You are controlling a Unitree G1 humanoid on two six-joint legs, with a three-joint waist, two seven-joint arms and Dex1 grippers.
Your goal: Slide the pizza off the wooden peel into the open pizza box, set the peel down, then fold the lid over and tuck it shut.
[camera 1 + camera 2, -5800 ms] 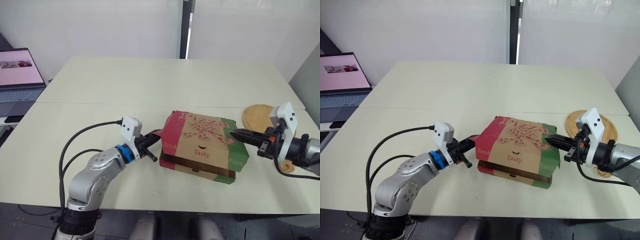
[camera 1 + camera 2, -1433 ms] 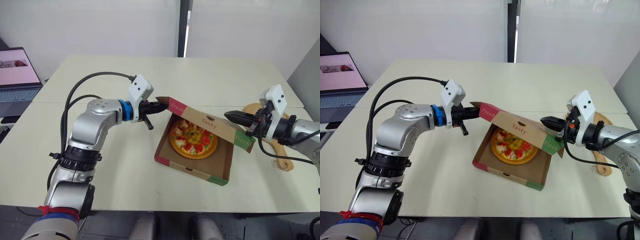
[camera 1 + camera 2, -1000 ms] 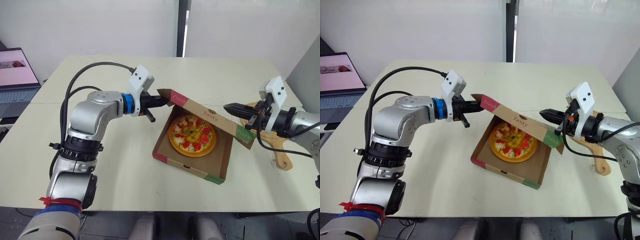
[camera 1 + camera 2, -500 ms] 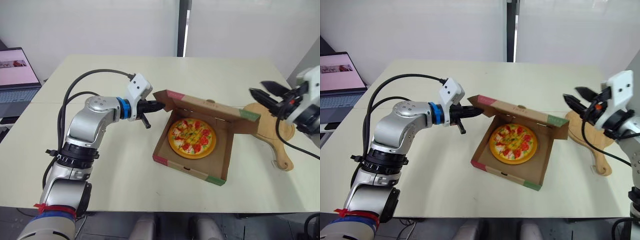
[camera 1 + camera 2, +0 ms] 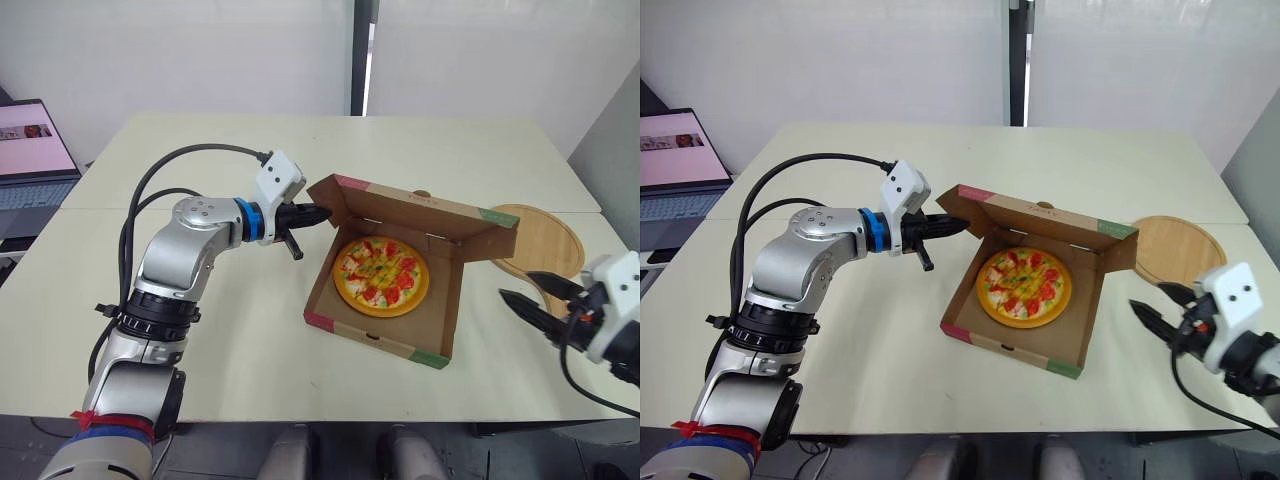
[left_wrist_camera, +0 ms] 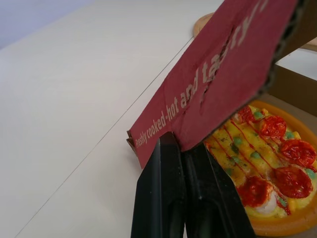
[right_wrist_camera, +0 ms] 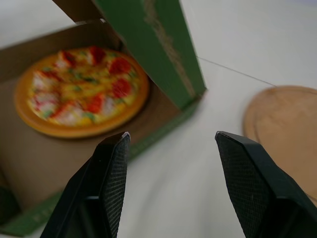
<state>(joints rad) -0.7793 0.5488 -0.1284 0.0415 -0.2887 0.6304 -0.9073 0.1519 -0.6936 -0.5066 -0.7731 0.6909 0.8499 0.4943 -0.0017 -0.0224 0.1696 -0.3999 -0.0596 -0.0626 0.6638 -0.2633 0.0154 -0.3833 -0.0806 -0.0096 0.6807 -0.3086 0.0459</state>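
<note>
Pizza (image 5: 380,275) sits in box (image 5: 372,339). Peel (image 5: 542,240) lies flat on table (image 5: 240,340), just behind box's right side. Left gripper (image 5: 316,213) pinches left corner flap of lid (image 5: 420,214), which stands roughly upright. Right gripper (image 5: 517,286) is spread wide and empty, near box, not touching. Lid looks like light, thin cardboard that creases easily. Probably best gripped at both side flaps so it folds evenly.

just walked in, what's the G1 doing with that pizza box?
The pizza sits in the open pizza box, and the wooden peel lies on the table to the box's right. The left gripper has its fingers shut on the left corner flap of the lid, holding it raised. The right gripper hovers open off the box's right front, touching nothing. The lid is not yet folded shut.
</note>
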